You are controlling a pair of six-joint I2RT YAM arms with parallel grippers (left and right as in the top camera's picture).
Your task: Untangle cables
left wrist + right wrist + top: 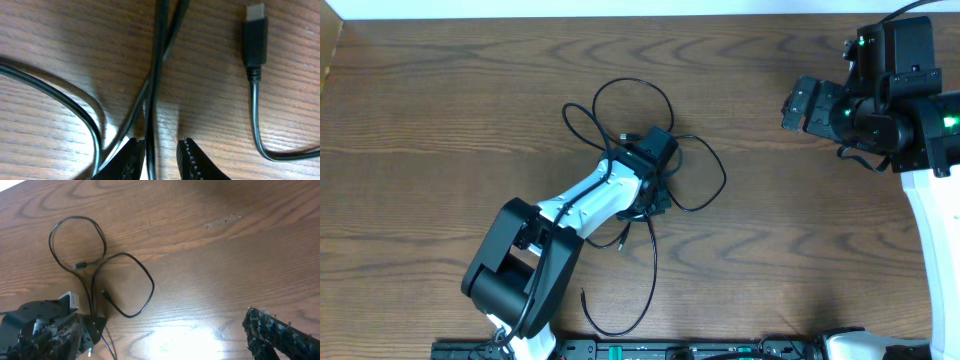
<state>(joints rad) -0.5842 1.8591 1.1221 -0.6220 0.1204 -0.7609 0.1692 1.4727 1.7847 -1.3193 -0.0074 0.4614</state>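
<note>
**A:** Looking close from the left wrist, what shows?

**B:** Left gripper [161, 147], jaws narrowly apart, a black cable [159, 55] strand lying in the gap; a black plug [255, 32] at 1 o'clock.

**A:** Overhead?

**B:** Cable loops sprawl at the centre of the brown wood surface [440, 120] around that gripper. Right gripper [792, 105] at 2 o'clock, jaws wide, holding nothing.

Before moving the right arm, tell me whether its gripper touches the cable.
Apart. Overhead shows bare table between the right gripper and the black cable.
</note>
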